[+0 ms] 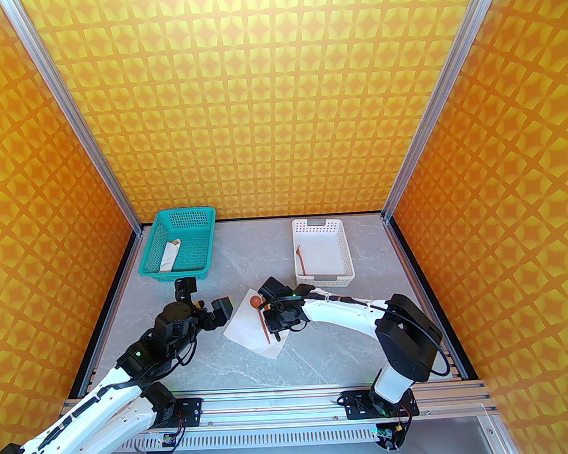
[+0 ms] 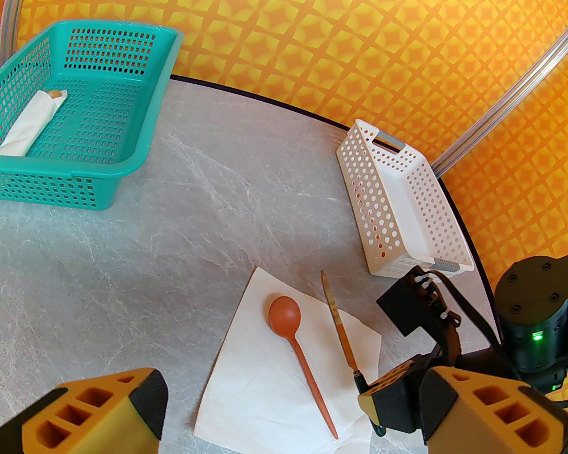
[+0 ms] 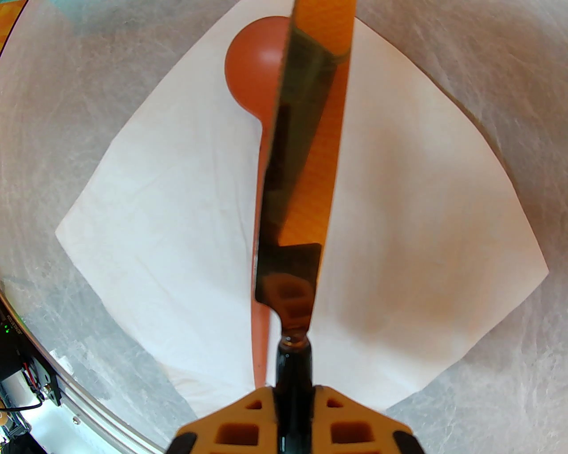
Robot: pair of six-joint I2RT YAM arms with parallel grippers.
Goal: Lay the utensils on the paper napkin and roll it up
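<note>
The white paper napkin [image 1: 247,327] lies flat on the grey marbled table [image 1: 317,351], just below the centre of the overhead frame. On it we see the reddish-brown spoon [image 1: 262,320], its bowl toward the far corner and its handle running down to the near edge.

Just right of the spoon is the knife [image 2: 339,322], its orange blade pointing away over the napkin's far edge. The right gripper [image 3: 293,425] is clamped on its dark handle. From the wrist view the blade shows its broad face above the spoon's handle. We cannot tell whether it touches the paper.

The left gripper [image 2: 291,392] hangs at the napkin's left side, jaws spread wide and holding nothing.

The orange fork [image 1: 300,264] lies apart from the napkin in the white basket [image 1: 317,222], right of centre and against its left wall. In the upper left of the tabletop stands the teal basket [image 1: 185,211], with a white paper tube [image 1: 169,257] in it.
</note>
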